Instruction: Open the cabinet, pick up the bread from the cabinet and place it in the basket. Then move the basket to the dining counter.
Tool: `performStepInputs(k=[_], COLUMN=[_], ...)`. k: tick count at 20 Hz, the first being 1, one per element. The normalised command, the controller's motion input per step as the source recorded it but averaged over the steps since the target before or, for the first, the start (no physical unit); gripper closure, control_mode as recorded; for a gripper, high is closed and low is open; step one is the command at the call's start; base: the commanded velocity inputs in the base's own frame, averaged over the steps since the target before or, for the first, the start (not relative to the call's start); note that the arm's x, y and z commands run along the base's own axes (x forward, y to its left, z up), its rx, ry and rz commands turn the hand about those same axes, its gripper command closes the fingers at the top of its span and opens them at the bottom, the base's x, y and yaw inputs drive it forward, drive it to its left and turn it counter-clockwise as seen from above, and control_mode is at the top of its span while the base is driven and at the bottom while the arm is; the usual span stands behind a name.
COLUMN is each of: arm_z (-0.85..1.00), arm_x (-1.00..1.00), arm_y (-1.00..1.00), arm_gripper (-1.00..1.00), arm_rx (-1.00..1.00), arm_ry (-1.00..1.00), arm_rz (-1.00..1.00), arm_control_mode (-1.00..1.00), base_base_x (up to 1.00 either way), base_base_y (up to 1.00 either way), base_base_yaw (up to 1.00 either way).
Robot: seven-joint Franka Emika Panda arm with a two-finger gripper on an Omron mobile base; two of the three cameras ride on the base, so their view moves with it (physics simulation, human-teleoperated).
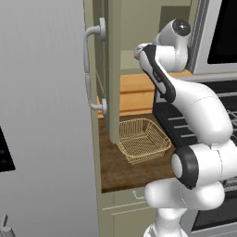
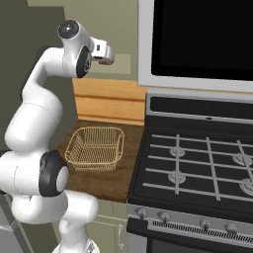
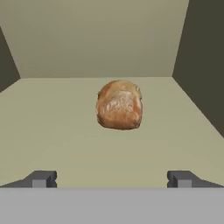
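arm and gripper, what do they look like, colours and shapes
The glossy white, rounded arm has bulging tubular links with dark black bands and round caps at its joints, and a small grey disc on the top joint. The gripper ends in two small, blocky dark grey fingertips, square-edged. No cables are visible.

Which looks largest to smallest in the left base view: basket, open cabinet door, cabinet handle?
1. Cabinet door, though it stands nearer the camera.
2. Basket, shorter than the handle but wider.
3. Cabinet handle.
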Motion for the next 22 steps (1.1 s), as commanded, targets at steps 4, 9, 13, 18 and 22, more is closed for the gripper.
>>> performStepInputs(k=[4,9,13,18,22], arm_z=[0.00,0.00,-0.03,-0.11,-0.17], arm_x=[0.29,0.27,0.31,0.26,0.27], arm_y=[-0.12,-0.01,0.00,0.00,0.00], arm_gripper=[-1.00,-1.00,-1.00,-1.00,-1.00], arm_rx=[0.02,0.01,0.01,0.00,0.00], arm_ry=[0.00,0.00,0.00,0.01,0.02], arm_rz=[-0.01,0.00,0.00,0.00,0.00], arm_control_mode=[-1.00,-1.00,-1.00,-1.00,-1.00], base_base_x=[0.00,0.00,0.00,0.00,0.00], base_base_y=[0.00,0.00,0.00,0.00,0.00], base_base_yaw=[0.00,0.00,0.00,0.00,0.00])
